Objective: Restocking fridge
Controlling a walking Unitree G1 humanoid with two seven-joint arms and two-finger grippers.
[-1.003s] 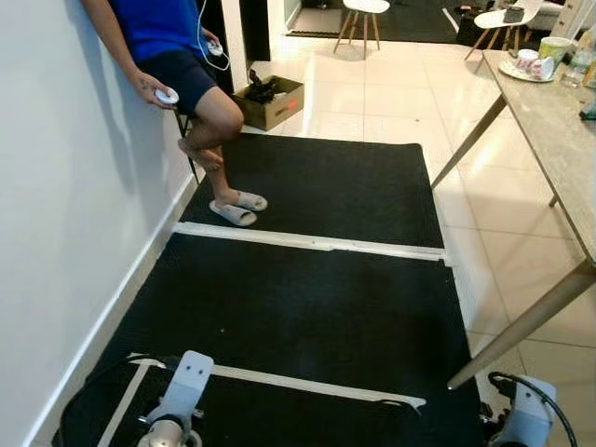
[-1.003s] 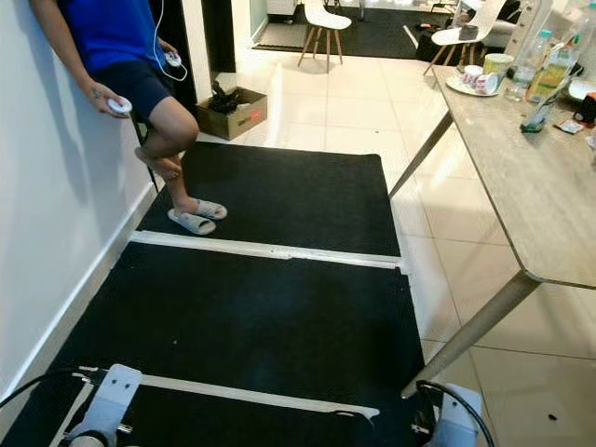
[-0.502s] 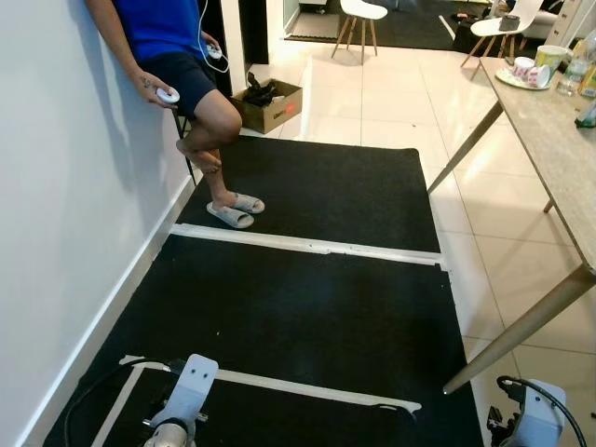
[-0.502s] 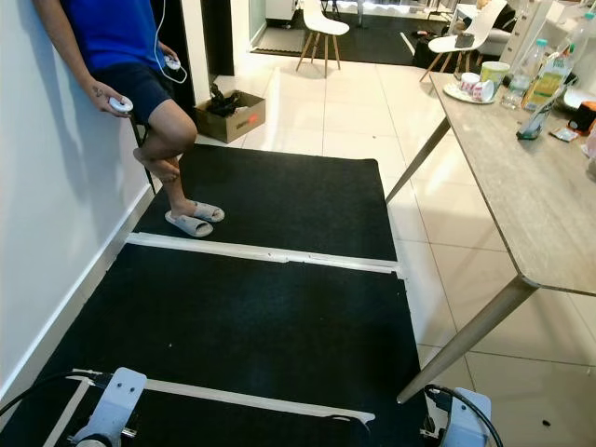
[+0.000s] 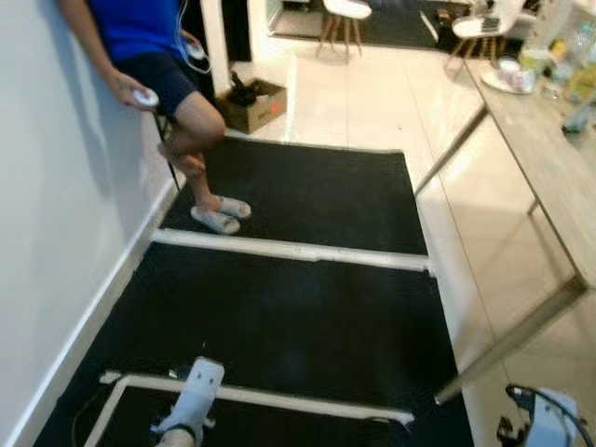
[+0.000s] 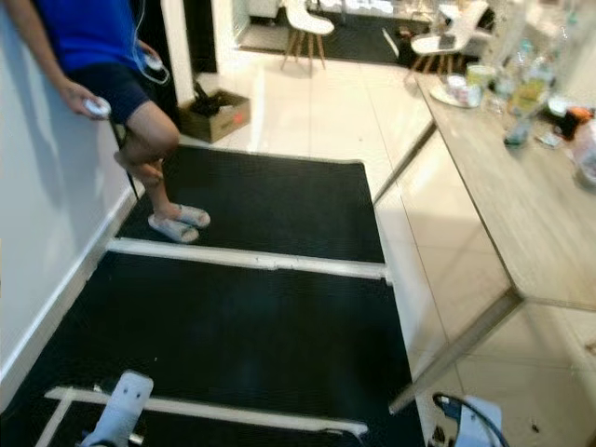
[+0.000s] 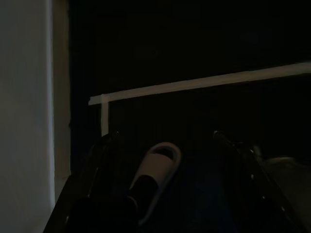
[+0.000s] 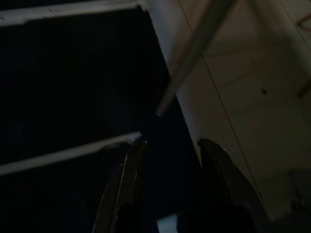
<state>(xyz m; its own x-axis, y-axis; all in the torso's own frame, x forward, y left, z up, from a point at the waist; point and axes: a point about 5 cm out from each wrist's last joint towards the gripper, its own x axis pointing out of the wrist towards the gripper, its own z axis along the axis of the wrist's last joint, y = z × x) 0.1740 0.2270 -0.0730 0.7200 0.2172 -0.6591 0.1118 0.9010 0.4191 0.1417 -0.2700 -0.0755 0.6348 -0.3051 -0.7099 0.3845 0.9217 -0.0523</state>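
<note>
Black mats [image 5: 298, 307], edged with white tape [image 5: 289, 250], cover the floor ahead, and no fridge can be made out anywhere. Nothing of the restocking is judged done: no goods are carried, and the whole task is left, beginning with reaching the fridge. Where the fridge stands cannot be told from these views. Possible stock, bottles [image 6: 526, 88] and cups, is seen on the far end of the table [image 6: 521, 205] at the right, blurred and too small to name.

Both arms are moving. The left gripper [image 7: 165, 145] is held spread over the mat with nothing between its fingers; a pale rounded part is seen low between them, too dark to identify. The right gripper [image 8: 170, 155] is likewise released and empty, parted above the mat edge near a table leg [image 8: 194, 53] and pale tiles.

A person [image 5: 154, 56] is leaned against the white wall [image 5: 56, 233] at the left, one foot raised, a small white object in each hand. A cardboard box [image 5: 256, 102] lies beyond on the tiles, with white chairs [image 5: 340, 14] farther back.

Against the earlier frames, the whole picture has been shifted and blurred, so the camera is judged to be moving; the person, box and table are unmoved among themselves. The wrists sit slightly differently at the bottom edge.
</note>
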